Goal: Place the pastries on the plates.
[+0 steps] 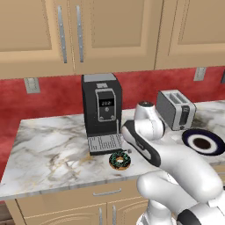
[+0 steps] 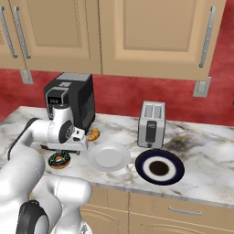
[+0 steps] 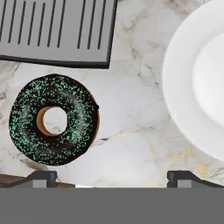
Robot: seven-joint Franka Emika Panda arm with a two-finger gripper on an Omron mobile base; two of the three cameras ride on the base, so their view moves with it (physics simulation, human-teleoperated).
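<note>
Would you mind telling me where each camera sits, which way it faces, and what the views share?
Left base view: behind the arm's left, looking forward and down at the counter; arm rises lower right.
Right base view: behind its right; arm lower left, gripper above the counter.
Hand view: looks straight down; open fingertips at bottom.
Shared: donut in all; white plate in two.

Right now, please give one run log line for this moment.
tool: open, above counter | donut: on counter, ungrasped | white plate: empty | croissant: by coffee machine
</note>
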